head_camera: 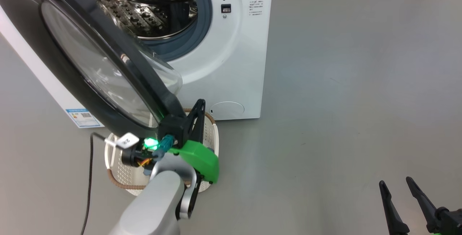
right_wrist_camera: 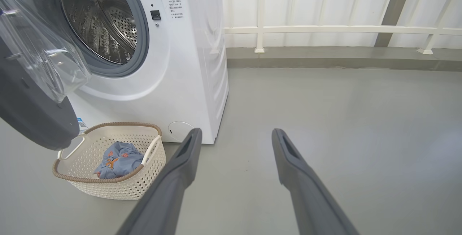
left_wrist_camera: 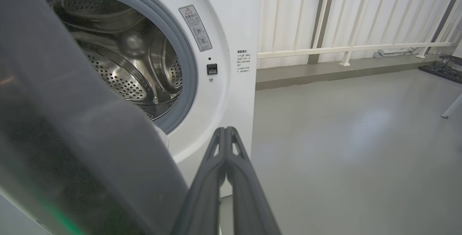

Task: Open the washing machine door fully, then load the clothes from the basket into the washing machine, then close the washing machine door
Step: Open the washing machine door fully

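Note:
The washing machine [head_camera: 231, 65] stands with its steel drum [left_wrist_camera: 119, 65] exposed. The washing machine door [head_camera: 108, 65], black-rimmed with a clear glass bowl, swings out toward me. My left gripper [head_camera: 197, 110] is shut with nothing in it, its fingers just right of the door's lower rim [left_wrist_camera: 90, 137]. Under that arm sits the cream basket [head_camera: 124, 173]. In the right wrist view the basket [right_wrist_camera: 144, 181] holds clothes [right_wrist_camera: 119, 159], a light blue garment with orange prints. Low on the right, my right gripper [head_camera: 395, 182] stands open and away from everything; its fingers [right_wrist_camera: 180, 166] spread over bare floor.
Grey floor [head_camera: 343, 101] stretches to the right of the machine. A white railing [right_wrist_camera: 325, 29] and a low kerb run behind it. A black cable [head_camera: 88, 191] hangs from my left wrist. A pale leg [left_wrist_camera: 451, 110] stands at the far right.

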